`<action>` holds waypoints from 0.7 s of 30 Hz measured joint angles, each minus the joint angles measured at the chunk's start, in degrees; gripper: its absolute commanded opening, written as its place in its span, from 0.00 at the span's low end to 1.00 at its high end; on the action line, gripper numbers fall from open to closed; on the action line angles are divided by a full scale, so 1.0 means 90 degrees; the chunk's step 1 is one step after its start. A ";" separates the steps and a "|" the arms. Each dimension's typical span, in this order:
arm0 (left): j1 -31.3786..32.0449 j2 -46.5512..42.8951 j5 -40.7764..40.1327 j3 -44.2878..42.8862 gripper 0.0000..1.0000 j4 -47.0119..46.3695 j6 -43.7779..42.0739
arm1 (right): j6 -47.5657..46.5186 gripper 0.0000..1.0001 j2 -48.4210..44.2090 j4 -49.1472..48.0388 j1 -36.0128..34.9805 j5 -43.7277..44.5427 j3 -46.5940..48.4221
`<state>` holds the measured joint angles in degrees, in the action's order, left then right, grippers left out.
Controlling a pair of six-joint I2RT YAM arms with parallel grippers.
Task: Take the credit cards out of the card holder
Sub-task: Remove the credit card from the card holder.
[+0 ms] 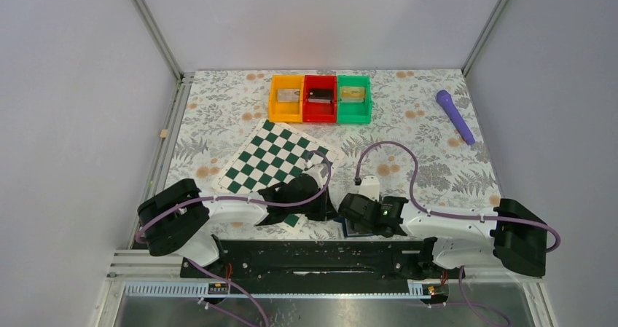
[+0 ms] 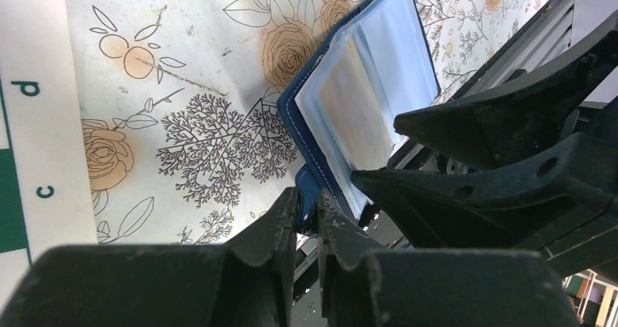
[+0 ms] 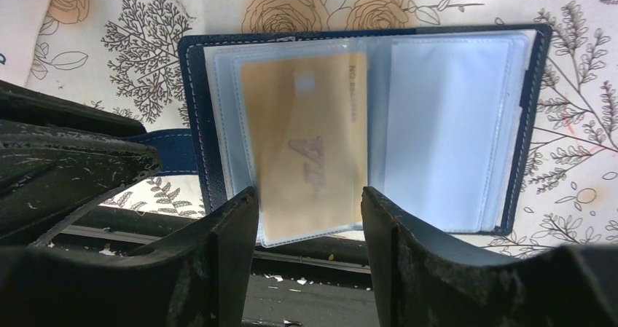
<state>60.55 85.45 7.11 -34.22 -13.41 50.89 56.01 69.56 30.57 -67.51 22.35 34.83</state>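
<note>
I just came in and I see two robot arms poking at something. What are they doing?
The two arms are working on a flat blue fold-open card holder lying open on the flowery tablecloth. The left gripper is pinched shut on the holder's blue strap. The right gripper hangs open over a tan-gold credit card that sits in a clear pocket, one finger on each side of it. The card is not out yet.
</note>
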 measured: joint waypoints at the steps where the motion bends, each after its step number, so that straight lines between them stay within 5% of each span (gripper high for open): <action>1: 0.0000 0.0000 -0.0002 0.0000 0.00 -0.0002 0.0000 | 0.0002 0.60 -0.0036 0.0032 0.0000 0.0029 0.0000; 21: 0.0000 0.0017 -0.0022 0.0002 0.00 -0.0044 -0.0005 | 0.0078 0.59 -0.1035 0.0736 -0.0002 0.0656 0.0017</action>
<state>60.55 85.60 6.92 -34.20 -13.80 50.85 56.71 60.25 37.19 -67.53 28.25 34.98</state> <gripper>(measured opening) 0.130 0.589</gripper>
